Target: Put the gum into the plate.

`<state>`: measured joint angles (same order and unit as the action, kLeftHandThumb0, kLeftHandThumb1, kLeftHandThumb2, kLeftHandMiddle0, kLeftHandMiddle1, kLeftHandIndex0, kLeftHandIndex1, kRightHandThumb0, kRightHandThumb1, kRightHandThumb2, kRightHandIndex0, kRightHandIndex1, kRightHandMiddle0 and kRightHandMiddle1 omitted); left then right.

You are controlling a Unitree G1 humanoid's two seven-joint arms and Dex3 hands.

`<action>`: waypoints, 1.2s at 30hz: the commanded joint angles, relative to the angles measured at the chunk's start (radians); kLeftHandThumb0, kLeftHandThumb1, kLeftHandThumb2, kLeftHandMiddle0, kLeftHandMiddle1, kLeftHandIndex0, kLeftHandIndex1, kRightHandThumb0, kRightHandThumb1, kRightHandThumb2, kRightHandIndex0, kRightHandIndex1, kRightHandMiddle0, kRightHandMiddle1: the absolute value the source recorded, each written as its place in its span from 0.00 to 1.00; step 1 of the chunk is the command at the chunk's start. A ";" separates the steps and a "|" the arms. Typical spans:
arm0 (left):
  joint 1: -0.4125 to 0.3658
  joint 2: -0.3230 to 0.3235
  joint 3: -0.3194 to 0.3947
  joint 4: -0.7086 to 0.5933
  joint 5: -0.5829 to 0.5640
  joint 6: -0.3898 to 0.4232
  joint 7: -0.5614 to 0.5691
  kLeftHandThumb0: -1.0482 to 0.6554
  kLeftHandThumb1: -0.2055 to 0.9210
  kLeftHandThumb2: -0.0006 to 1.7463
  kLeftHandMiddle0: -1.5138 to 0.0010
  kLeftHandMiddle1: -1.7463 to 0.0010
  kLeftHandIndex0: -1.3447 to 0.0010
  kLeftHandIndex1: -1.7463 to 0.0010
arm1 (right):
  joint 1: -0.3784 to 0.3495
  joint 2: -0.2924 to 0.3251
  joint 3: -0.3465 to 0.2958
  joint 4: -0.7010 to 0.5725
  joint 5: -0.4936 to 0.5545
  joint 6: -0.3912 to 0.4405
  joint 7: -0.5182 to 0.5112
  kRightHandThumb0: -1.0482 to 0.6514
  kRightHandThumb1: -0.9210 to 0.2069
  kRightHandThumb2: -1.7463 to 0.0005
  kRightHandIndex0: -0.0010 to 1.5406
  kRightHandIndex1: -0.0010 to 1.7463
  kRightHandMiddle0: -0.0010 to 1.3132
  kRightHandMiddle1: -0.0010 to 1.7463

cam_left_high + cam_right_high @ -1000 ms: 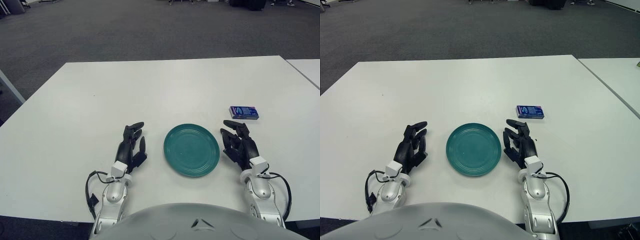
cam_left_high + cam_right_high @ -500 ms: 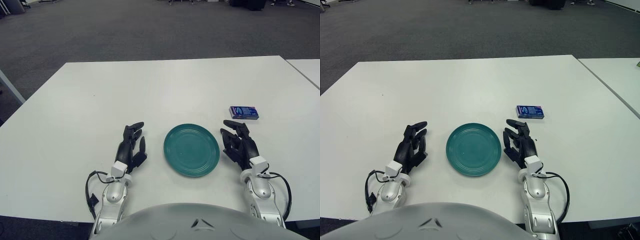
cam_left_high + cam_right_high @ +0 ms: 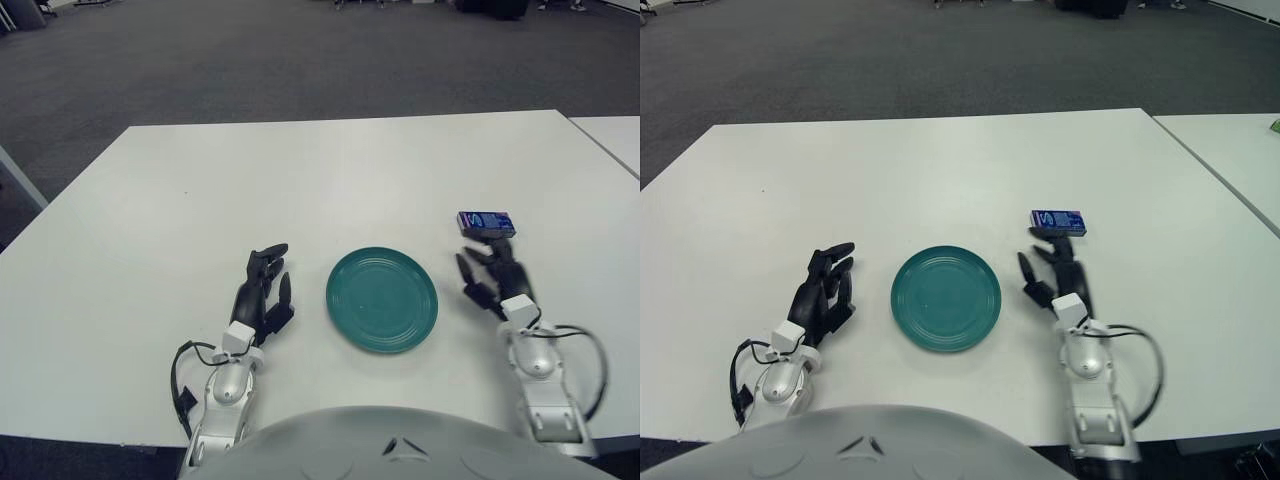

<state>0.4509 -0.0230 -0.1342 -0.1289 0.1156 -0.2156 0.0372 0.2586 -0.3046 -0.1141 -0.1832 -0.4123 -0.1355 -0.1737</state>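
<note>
Left eye view: gum (image 3: 486, 222) lies just beyond right hand's (image 3: 497, 280) fingers (image 3: 484, 253).

White rectangular surface (image 3: 330, 170), plain top, fills most of both views; grey carpet floor (image 3: 250, 60) shows beyond its far edge. Teal round plate (image 3: 381, 299) lies flat on it, near the front edge, roughly centred. Small blue gum pack (image 3: 486, 223) lies flat to the right of the plate and a bit farther back (well apart from the rim). Left hand (image 3: 262, 297) shows left of the plate, fingers loosely extended, contact with the top hard to tell. Right hand (image 3: 497, 277) shows right of the plate, fingertips just at the near side of the gum. A second white surface (image 3: 612, 135) stands off to the right, separated by a gap.
</note>
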 commanded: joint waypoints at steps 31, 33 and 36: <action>-0.027 0.015 -0.004 0.045 0.022 -0.013 -0.001 0.12 1.00 0.49 0.86 0.70 1.00 0.42 | -0.440 -0.312 0.214 0.390 -0.424 0.006 0.011 0.10 0.00 0.74 0.13 0.09 0.00 0.37; -0.028 0.017 -0.005 0.046 0.023 -0.016 -0.002 0.12 1.00 0.49 0.86 0.70 1.00 0.42 | -0.458 -0.312 0.231 0.411 -0.415 0.007 0.039 0.10 0.00 0.75 0.13 0.08 0.00 0.36; -0.029 0.020 -0.006 0.046 0.021 -0.018 -0.007 0.12 1.00 0.49 0.86 0.70 1.00 0.43 | -0.480 -0.310 0.250 0.440 -0.397 0.001 0.074 0.11 0.00 0.76 0.13 0.08 0.00 0.35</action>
<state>0.4266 -0.0171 -0.1410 -0.0991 0.1286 -0.2402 0.0365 -0.1834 -0.6028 0.1149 0.2286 -0.8284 -0.1285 -0.1339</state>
